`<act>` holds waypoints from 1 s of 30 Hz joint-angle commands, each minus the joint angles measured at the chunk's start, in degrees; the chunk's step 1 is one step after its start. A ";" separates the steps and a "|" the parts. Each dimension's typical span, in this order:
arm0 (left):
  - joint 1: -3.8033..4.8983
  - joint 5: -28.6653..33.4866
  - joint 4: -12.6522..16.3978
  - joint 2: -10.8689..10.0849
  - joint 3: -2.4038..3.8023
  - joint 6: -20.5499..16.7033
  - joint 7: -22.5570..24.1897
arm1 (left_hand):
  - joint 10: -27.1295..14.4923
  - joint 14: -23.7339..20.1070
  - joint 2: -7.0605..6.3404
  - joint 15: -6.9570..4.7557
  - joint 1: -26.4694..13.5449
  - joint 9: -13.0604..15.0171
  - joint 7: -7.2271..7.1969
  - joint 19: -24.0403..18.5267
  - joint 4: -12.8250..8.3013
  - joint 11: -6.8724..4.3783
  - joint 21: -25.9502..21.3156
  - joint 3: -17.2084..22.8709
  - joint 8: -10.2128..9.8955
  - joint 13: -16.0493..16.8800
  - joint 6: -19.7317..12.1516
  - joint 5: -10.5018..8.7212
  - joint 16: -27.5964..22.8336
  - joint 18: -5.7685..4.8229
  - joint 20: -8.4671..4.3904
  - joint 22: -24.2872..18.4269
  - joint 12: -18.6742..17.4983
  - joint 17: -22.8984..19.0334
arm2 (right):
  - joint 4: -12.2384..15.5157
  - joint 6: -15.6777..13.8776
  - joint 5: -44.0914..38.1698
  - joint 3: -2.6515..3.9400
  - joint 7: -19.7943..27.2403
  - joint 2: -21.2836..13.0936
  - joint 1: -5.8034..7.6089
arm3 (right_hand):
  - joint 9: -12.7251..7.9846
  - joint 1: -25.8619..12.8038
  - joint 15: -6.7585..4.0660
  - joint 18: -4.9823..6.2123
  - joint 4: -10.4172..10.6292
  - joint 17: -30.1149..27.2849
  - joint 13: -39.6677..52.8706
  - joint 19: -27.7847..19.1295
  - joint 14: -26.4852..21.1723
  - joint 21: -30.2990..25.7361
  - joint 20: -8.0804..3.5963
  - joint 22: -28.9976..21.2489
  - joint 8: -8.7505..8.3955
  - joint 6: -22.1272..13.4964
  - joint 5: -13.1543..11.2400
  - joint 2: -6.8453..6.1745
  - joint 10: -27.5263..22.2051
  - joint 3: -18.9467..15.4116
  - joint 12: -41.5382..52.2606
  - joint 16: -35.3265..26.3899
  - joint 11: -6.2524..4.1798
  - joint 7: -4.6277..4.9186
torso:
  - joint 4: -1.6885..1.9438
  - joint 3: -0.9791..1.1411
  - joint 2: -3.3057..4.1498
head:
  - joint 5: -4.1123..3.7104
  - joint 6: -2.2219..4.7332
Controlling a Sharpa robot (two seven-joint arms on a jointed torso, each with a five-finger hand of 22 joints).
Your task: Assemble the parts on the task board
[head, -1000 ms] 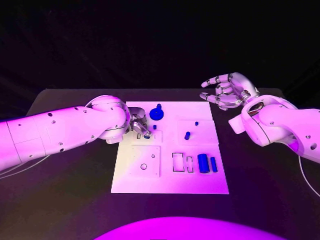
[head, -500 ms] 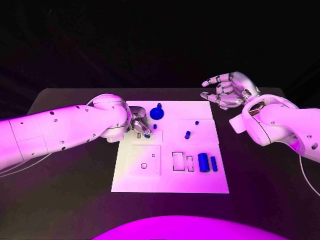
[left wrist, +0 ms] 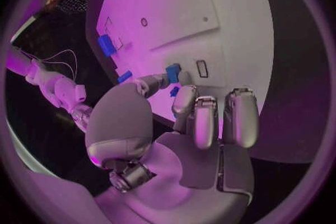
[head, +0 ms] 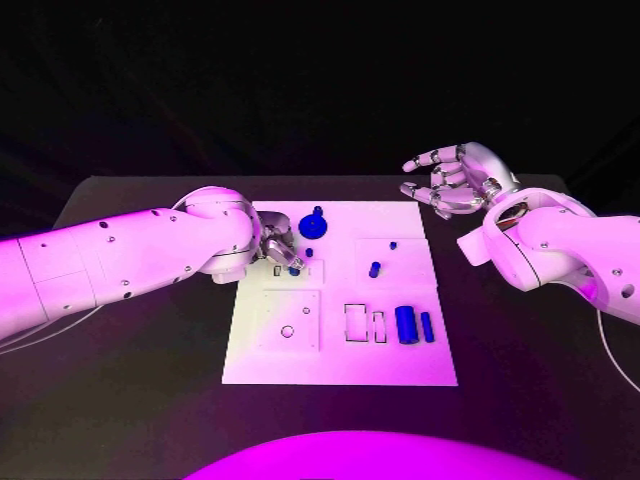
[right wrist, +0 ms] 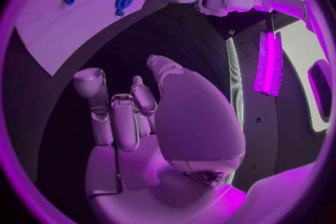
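Low over the task board (head: 342, 360), left hand (head: 278, 250) pinches a small blue part (left wrist: 173, 72); right hand (head: 459, 180) hovers (fingers spread, empty).

Flat white task board (head: 342, 355) looks like smooth matt plastic. Small blue parts (head: 407, 325) look like moulded plastic with a slight sheen. Black table (head: 147, 400) is matt and even. Silver many-fingered left hand (head: 278, 248) and right hand (head: 457, 178) look like satin metal; white arm shells (head: 104, 265) are glossy plastic.
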 commanded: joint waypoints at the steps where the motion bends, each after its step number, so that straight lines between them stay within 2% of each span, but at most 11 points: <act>1: -0.21 -0.24 -0.18 0.10 -0.17 1.67 -0.20 | 0.11 5.96 0.02 -0.41 -0.78 0.10 -0.92 0.22 0.70 -0.40 -0.09 -1.38 -0.22 0.10 0.91 -0.36 0.21 -0.30 -0.35 0.06 0.27 15.09 | 0.13 -0.52 0.11 0.02 0.97 -0.02 -0.02 | 0.07 -0.37 -0.06 0.99 -0.06 1.94 -0.07 -0.59 1.85 -0.36 0.01 -0.13 0.27 -0.45 0.39 -0.21 -0.40 0.39 -0.36 -0.33 0.11 -0.07 | 0.04 0.01 0.03 | -0.02 -0.01; 11: -0.21 -0.25 -0.48 0.13 -0.17 1.90 -0.22 | 0.05 5.96 0.16 -0.40 -1.11 0.17 -0.91 0.29 3.03 -0.39 -0.13 -5.57 -0.49 0.19 1.22 -0.53 0.21 -0.32 -0.36 0.18 0.29 15.09 | 0.16 -0.58 0.25 0.02 1.22 0.00 -0.02 | 0.09 -0.51 -0.05 1.14 0.05 1.46 -0.28 -1.03 1.65 -1.25 0.02 -0.69 0.36 -0.56 0.39 -0.28 -0.56 0.46 -0.53 -0.71 0.12 -0.06 | 0.02 0.01 0.00 | -0.04 -0.06; 23: -0.21 -0.47 -0.76 0.15 -0.18 2.46 -0.27 | 0.10 5.96 0.49 -0.39 -1.17 0.22 -0.89 0.31 4.75 -0.37 -0.17 -8.18 -0.68 0.35 1.37 -0.71 0.21 -0.32 -0.36 0.23 0.39 15.09 | 0.12 -0.32 0.55 0.02 1.39 -0.01 -0.02 | 0.16 -0.75 -0.05 1.42 0.27 0.54 -1.07 -1.82 1.28 -2.93 0.03 -1.77 0.57 -0.66 0.37 -0.33 -1.19 0.59 -1.21 -1.44 0.12 -0.06 | 0.02 0.02 -0.02 | -0.08 0.02; 30: -0.21 -0.53 -0.65 0.06 -0.17 2.88 -0.24 | 0.07 5.96 0.04 -0.37 -1.16 0.32 -0.85 0.36 6.69 -0.33 -0.18 -11.51 -0.86 0.39 1.46 -0.84 0.21 -0.34 -0.34 0.35 0.40 15.09 | 0.08 -0.30 0.61 0.01 1.40 -0.02 -0.02 | 0.17 -0.86 -0.05 1.45 0.35 0.42 -1.21 -1.91 1.23 -3.18 0.03 -1.92 0.62 -0.70 0.36 -0.35 -1.27 0.60 -1.32 -1.55 0.11 -0.06 | 0.02 0.02 0.00 | -0.11 0.05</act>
